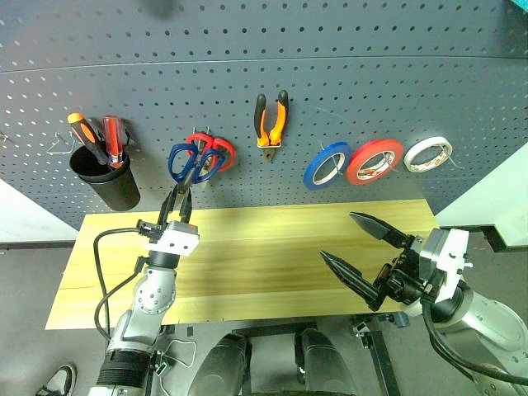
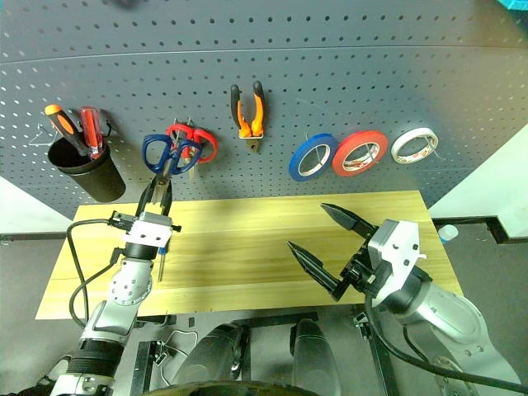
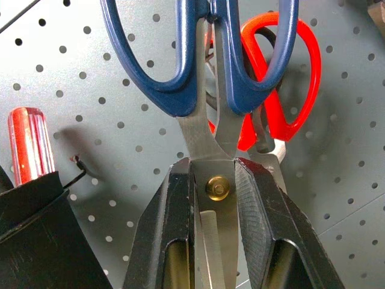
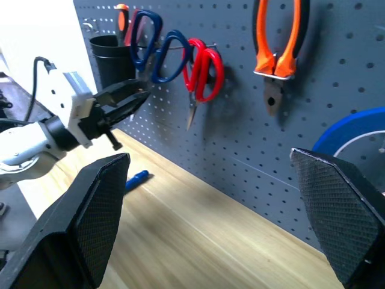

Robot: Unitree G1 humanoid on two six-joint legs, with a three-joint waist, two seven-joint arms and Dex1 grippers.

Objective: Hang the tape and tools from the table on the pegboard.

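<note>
Dark grey perforated pegboard [image 1: 346, 91] backs a pale wooden table [image 1: 272, 247], and both grippers work in front of it. Left gripper [image 1: 182, 198] is raised toward the board and clamped on the blades of the blue-handled scissors [image 1: 191, 162]; the left wrist view shows both black fingers [image 3: 171, 229] pressed against the steel on either side of the pivot screw, with the handle loops above the fingertips, up against the board. Whether the loops already sit on a hook cannot be confirmed, since the hook is hidden behind them. Just behind and beside these scissors hang the red-handled scissors [image 1: 216, 151]. Further out on that gripper's outer side, a black cup [image 1: 106, 175] holds an orange screwdriver [image 1: 81, 132] and a red screwdriver [image 1: 114, 137]. Below the left gripper, on the table, lies the small blue-handled screwdriver [image 4: 137, 178], about midway between the board and the table's front edge. Right gripper [image 1: 363, 247] hovers over the table's right half with its jaws spread wide and nothing between them. Above and between the two grippers, the orange-and-black pliers [image 1: 271, 120] hang nose down. Above the right gripper, three rolls hang in a row: a blue roll [image 1: 327, 164], the red-orange tape [image 1: 374, 160] and a white roll [image 1: 427, 153].
</note>
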